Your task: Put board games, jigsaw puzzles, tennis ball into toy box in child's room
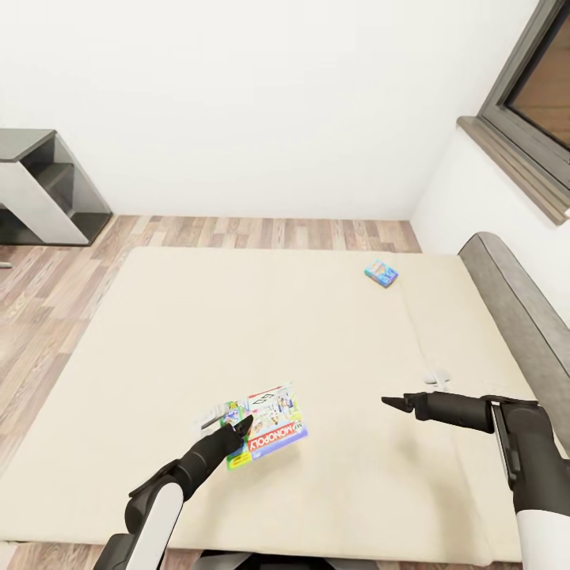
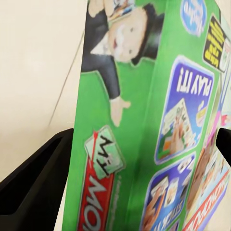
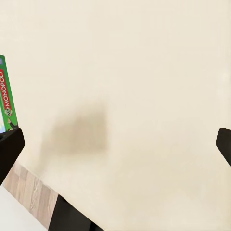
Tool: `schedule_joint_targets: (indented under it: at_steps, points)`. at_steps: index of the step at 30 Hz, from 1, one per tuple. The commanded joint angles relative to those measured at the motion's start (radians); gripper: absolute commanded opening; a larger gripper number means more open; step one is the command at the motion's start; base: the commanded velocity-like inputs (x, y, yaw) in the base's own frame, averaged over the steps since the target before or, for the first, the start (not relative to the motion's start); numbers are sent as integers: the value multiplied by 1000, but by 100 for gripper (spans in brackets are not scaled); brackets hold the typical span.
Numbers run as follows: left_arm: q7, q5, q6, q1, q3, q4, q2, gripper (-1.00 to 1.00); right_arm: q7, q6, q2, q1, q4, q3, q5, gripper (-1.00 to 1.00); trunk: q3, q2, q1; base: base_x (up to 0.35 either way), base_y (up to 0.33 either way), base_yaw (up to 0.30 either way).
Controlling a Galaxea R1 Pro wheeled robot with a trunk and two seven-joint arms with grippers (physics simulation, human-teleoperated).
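Observation:
A green-edged Monopoly board game [image 1: 273, 423] with busy colourful art is at the near part of the cream bed [image 1: 237, 332]. My left gripper [image 1: 241, 427] is shut on its left edge. In the left wrist view the box [image 2: 144, 125] stands edge-on between the two black fingers [image 2: 33, 178]. A small teal-blue board game [image 1: 381, 272] lies flat on the far right of the bed. My right gripper [image 1: 392, 404] hovers over bare mattress to the right, open with nothing between its fingers [image 3: 9, 149]. The Monopoly box's green edge [image 3: 6, 96] shows in the right wrist view.
A grey padded headboard [image 1: 514, 301] runs along the bed's right side, below a dark-framed window [image 1: 538, 87]. A grey and white shelf unit [image 1: 43, 190] stands on the wood floor [image 1: 47, 285] at the far left. A small white object [image 1: 437, 378] lies on the bed.

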Motion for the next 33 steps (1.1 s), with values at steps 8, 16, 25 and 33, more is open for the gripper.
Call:
schedule_joint_targets:
  at_steps: [8, 16, 25, 33]
  points:
    - [11, 10, 4, 0, 0, -2, 0, -100, 10, 5, 0, -1, -1, -2, 10, 100, 11, -2, 1, 0, 0, 0]
    - [12, 8, 4, 0, 0, -2, 0, -100, 11, 5, 0, -1, -1, -2, 10, 100, 23, -2, 1, 0, 0, 0]
    - [12, 8, 4, 0, 0, -1, 0, -100, 11, 5, 0, -1, -1, -2, 10, 100, 37, -2, 1, 0, 0, 0]
    - [12, 8, 4, 0, 0, 3, 0, -100, 11, 5, -1, -1, -1, -2, 9, 100, 49, -2, 1, 0, 0, 0]
